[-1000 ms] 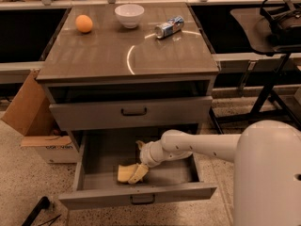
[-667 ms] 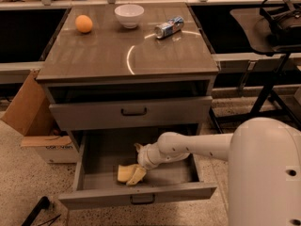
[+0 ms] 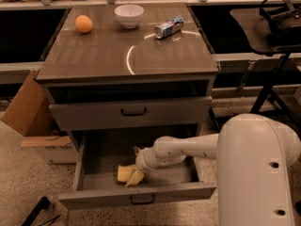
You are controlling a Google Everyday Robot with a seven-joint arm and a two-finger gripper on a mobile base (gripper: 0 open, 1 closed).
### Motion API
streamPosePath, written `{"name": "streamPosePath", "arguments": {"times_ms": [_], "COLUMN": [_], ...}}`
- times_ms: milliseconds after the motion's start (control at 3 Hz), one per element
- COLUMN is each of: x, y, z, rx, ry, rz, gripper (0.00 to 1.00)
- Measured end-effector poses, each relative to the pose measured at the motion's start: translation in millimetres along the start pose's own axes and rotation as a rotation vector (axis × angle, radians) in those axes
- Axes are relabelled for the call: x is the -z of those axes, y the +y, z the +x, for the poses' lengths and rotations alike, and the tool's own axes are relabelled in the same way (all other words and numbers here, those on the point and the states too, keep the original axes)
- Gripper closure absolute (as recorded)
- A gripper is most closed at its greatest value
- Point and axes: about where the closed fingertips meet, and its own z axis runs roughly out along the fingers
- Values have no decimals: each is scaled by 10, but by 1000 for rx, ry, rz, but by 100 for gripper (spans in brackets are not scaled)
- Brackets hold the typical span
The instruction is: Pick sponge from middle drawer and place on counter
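The pale-yellow sponge [image 3: 124, 173] lies on the floor of the open middle drawer [image 3: 96, 157], near its front and left of centre. My gripper [image 3: 137, 172] reaches down into the drawer from the right on the white arm [image 3: 188, 147] and sits at the sponge's right end, touching or just over it. The sponge's right part is partly hidden by the gripper. The counter [image 3: 94, 55] is the glossy grey-brown cabinet top above, marked with a thin pale arc.
On the counter stand an orange fruit [image 3: 83, 23], a white bowl [image 3: 129, 14] and a lying can [image 3: 169, 27]. A shut grey drawer front [image 3: 131, 112] is above the open drawer. A cardboard box [image 3: 26, 109] stands left, a dark side table [image 3: 263, 27] right.
My gripper has moved a little left and down inside the drawer, closer onto the sponge. The sponge has stayed in place.
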Motion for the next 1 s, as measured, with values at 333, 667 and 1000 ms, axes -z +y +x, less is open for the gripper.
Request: {"name": "streamPosePath", "arguments": {"times_ms": [333,667,1000], "x": [-85,-106,-110], "y": [-16,-28,-23], "z": [48,74,79], "rx": [-10,-15,-14], "ry": [7,8,9], "rz": [5,14,19], "gripper": [18,42,65]}}
